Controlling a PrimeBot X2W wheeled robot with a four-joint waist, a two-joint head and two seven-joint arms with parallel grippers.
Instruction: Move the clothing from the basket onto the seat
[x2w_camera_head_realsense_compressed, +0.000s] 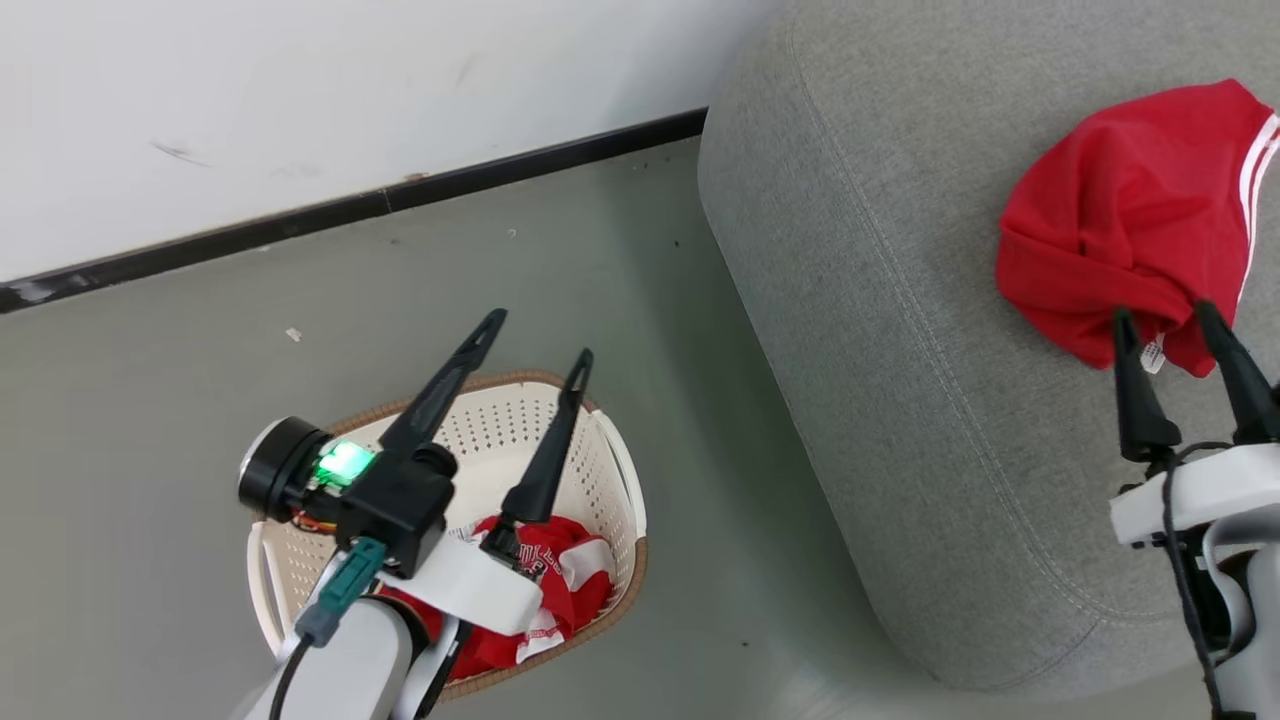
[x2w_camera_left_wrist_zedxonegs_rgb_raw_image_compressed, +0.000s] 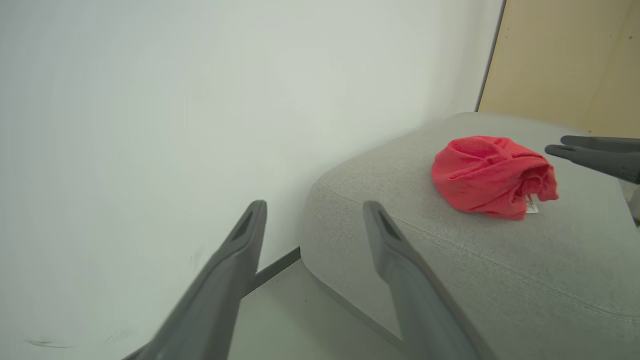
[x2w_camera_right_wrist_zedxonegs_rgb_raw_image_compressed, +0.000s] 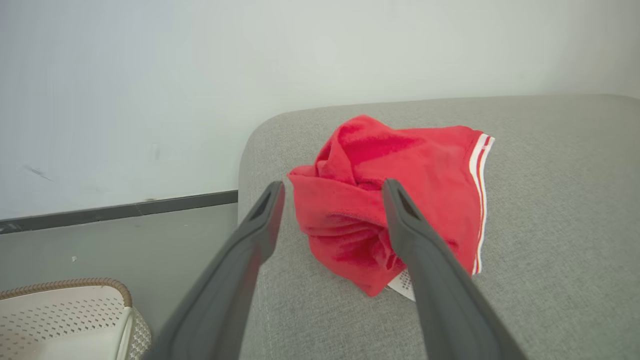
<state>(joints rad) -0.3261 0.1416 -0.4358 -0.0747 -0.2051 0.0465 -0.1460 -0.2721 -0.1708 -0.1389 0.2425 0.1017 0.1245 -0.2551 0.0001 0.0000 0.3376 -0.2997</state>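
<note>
Hanging over the basket (x2w_camera_head_realsense_compressed: 628, 480), the left gripper (x2w_camera_head_realsense_compressed: 541, 335) has its fingers spread with nothing between them. Red clothes (x2w_camera_head_realsense_compressed: 580, 585) lie in the basket just beneath its wrist. The right gripper (x2w_camera_head_realsense_compressed: 1163, 312) hovers over the sofa (x2w_camera_head_realsense_compressed: 880, 300), fingers wide apart, gripping nothing. A crumpled red garment (x2w_camera_head_realsense_compressed: 1120, 220) with white stripes lies on the sofa right at its fingertips and beyond them; whether the tips touch the cloth, I cannot tell. Farther ahead stands the white wall (x2w_camera_head_realsense_compressed: 300, 90).
</note>
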